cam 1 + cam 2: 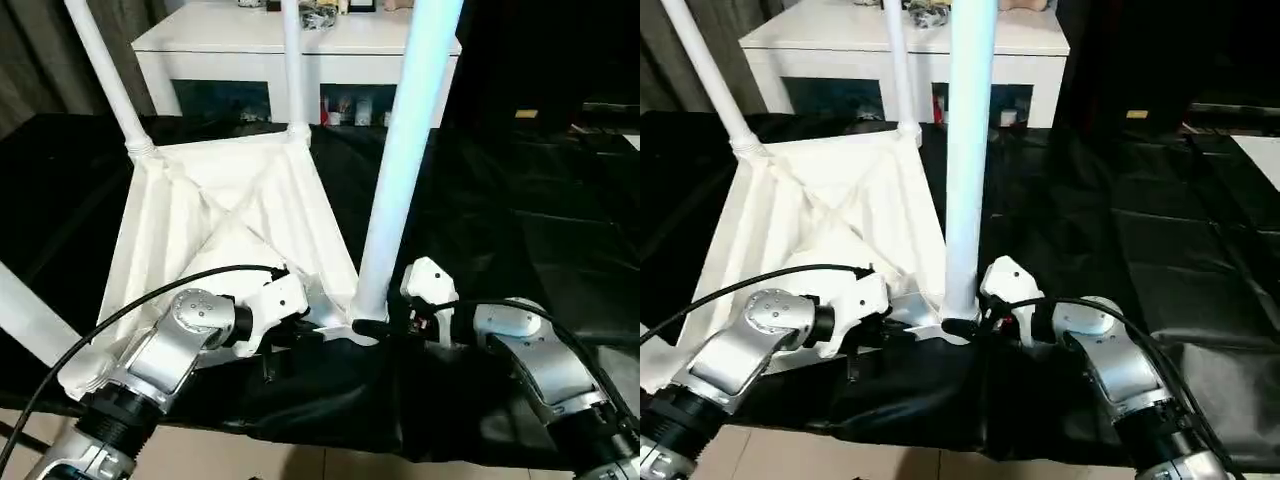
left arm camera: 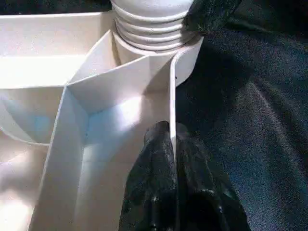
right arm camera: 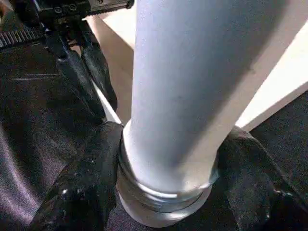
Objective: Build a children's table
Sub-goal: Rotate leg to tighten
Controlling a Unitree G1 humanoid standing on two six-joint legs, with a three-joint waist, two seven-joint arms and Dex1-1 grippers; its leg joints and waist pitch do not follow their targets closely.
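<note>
Tabletop (image 1: 215, 230): white, underside up on black sheet (image 1: 520, 220), legs standing in its corner sockets. Left gripper (image 2: 172, 144) pinched on near rim. Right gripper (image 3: 168, 192) straddling base of near-right leg (image 1: 400, 170), fingers (image 3: 82, 187) against its threaded collar.

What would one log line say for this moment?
left gripper: shut on tabletop rim | right gripper: fingers around near leg base | leg upright in corner socket

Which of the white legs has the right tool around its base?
The near right-corner leg, the thick one rising closest to the camera; the right tool flanks its threaded base. The other legs stand clear of it.
</note>
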